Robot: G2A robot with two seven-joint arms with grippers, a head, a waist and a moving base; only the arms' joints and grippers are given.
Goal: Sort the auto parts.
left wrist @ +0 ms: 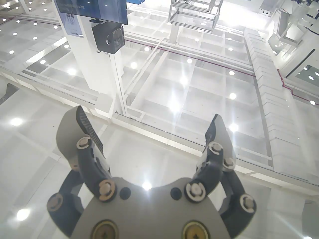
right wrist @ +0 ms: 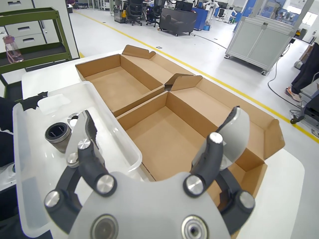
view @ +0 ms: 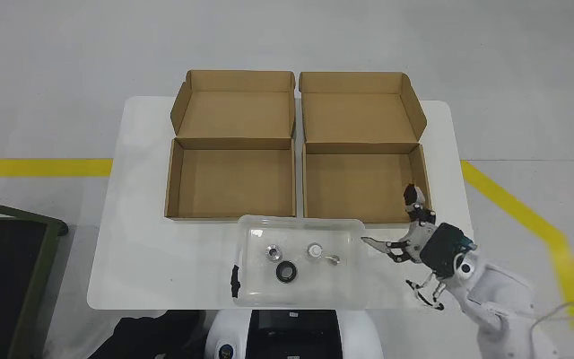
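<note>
Auto parts lie in a clear plastic bin (view: 300, 218) at the near edge of the white table (view: 134, 233). From left to right they are a flanged silver piece (view: 273, 252), a dark cylindrical bearing (view: 287, 271), a small pale piece (view: 315, 250) and a thin metal bit (view: 334, 260) just beside it. Behind the bin, the left box (view: 230, 184) and right box (view: 354, 184) sit open, side by side. The right gripper (view: 391, 218) hangs by the bin's right end, its claw spread wide and holding nothing. The left gripper (left wrist: 147, 112) points at the ceiling, its claw also apart.

Metal auto parts (view: 287, 271) inside clear bin (view: 300, 220)
</note>
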